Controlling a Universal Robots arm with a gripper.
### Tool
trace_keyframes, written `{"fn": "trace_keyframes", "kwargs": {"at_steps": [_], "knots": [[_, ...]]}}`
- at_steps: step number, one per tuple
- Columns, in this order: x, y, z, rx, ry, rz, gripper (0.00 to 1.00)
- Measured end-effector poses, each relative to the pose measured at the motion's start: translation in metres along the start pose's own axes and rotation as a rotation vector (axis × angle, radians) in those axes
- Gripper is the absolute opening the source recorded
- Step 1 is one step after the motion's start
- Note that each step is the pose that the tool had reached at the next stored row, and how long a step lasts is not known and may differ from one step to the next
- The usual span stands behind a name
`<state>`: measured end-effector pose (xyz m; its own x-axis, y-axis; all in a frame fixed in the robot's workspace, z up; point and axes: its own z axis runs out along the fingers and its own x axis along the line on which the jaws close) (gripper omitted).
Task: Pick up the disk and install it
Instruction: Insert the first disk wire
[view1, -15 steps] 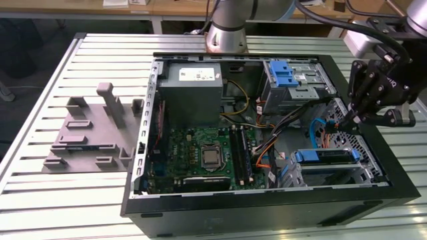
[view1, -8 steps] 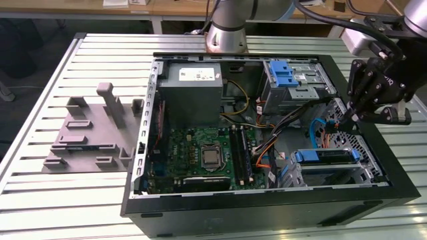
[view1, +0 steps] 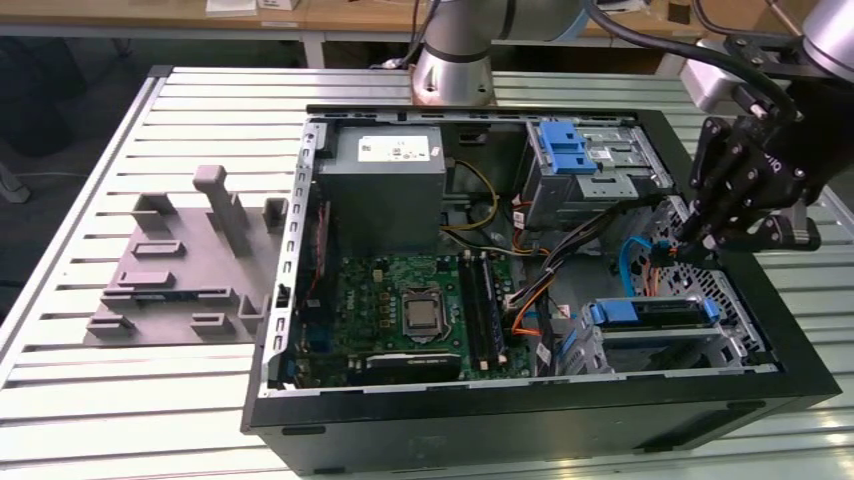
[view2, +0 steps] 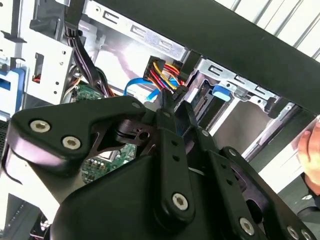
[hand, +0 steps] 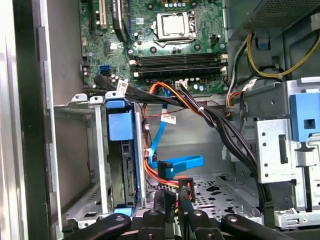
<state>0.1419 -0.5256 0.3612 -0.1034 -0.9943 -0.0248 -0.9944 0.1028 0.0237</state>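
While the gripper (view1: 691, 246) hangs inside the open computer case (view1: 534, 425), close to its wall on the exterior view's right, its fingers are drawn almost together. Only a slim gap is left, and I can make out nothing held between them.

The disk (hand: 120, 125) is not in your grasp. It stands on edge in the silver drive cage (hand: 98, 150) with its blue bracket showing, near the fingertips but apart from them. I can't tell whether it is pushed fully home.

Your main worry is the wiring. In the first wrist view the fingertips sit just beside a black plug (hand: 185, 184) trailing orange and red wires. A blue flat cable (hand: 176, 163) loops just past it, and a thick black cable bundle (hand: 225, 131) runs alongside. A sideways or slanted move could hook one of these on a finger. The drag might then pull a plug loose or strain its socket on the circuit board (hand: 165, 55).

The wall is the second hazard. The gripper's body is close enough that a tilted move could knock it. If the disk is not fully seated, a tugged cable could also cock it in the cage.
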Motion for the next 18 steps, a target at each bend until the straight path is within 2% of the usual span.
{"fn": "trace_keyframes", "kwargs": {"at_steps": [5, 14, 18], "knots": [[-0.0019, 0.0001, 0.0012, -0.0047, 0.0002, 0.037, 0.25], [-0.0045, 0.0003, 0.0047, -0.0155, 0.0176, 0.082, 0.25], [-0.0071, -0.0003, 0.0073, -0.0160, 0.0199, 0.093, 0.25]]}}
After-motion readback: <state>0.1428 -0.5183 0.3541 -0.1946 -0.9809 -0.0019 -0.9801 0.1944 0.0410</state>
